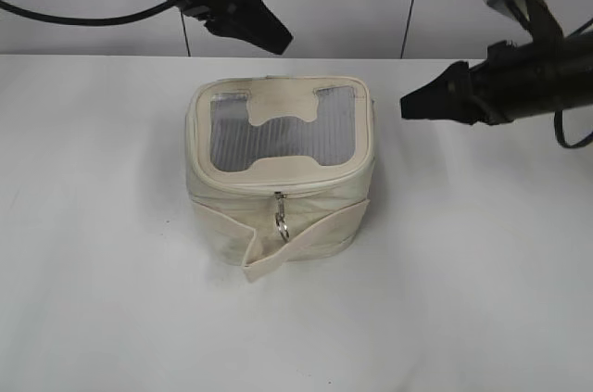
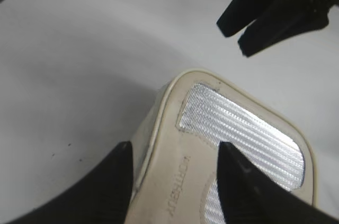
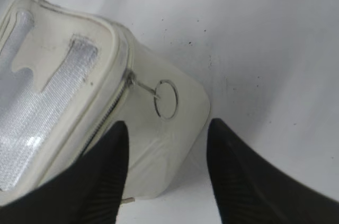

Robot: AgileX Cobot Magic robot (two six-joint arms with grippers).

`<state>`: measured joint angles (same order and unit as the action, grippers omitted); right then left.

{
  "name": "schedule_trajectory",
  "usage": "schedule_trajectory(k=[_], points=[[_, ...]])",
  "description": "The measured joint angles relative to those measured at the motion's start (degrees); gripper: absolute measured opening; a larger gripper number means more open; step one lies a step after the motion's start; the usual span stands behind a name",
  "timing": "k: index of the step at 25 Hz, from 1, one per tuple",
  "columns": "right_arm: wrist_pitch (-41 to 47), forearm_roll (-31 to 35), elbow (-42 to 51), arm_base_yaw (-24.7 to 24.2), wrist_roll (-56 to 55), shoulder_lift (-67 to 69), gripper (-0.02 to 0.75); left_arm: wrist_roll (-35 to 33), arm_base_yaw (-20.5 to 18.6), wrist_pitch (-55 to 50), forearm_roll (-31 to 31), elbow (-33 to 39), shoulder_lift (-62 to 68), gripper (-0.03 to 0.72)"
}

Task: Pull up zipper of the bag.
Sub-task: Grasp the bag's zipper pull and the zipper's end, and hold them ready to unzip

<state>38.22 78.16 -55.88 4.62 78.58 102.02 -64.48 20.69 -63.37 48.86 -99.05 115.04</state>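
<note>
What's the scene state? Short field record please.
bag: cream bag upright on white table, mesh window up
zipper: ring pull hangs on the front face; second ring pull on the side near the right arm
left pincer: open, hovering behind the bag, holding nothing
right pincer: open, beside the bag, apart from it
contact: none

Left pincer raised, parted; right pincer parted, empty

Small embossed lettering on bag top panel, left wrist view; too blurred to read.
</note>
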Motion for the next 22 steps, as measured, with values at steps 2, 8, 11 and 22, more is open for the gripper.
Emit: schedule_trajectory(k=[2,8,11,22], points=[[-1.02,5.76,3.53,-0.02,6.40,0.19,0.461,0.54,0.18,-3.77,0.22,-5.20,4.49,0.420],[-1.64,10.95,5.30,-0.02,12.95,1.07,0.533,1.02,1.08,-5.75,-1.24,-10.18,10.47,0.428],[-1.66,11.84,5.36,-0.02,14.78,1.14,0.536,1.07,1.54,-6.09,-2.82,-10.29,11.68,0.428],[-1.45,18.10,5.40,0.23,27.45,4.49,0.521,1.87,1.68,-6.69,-5.47,-10.40,12.82,0.045]])
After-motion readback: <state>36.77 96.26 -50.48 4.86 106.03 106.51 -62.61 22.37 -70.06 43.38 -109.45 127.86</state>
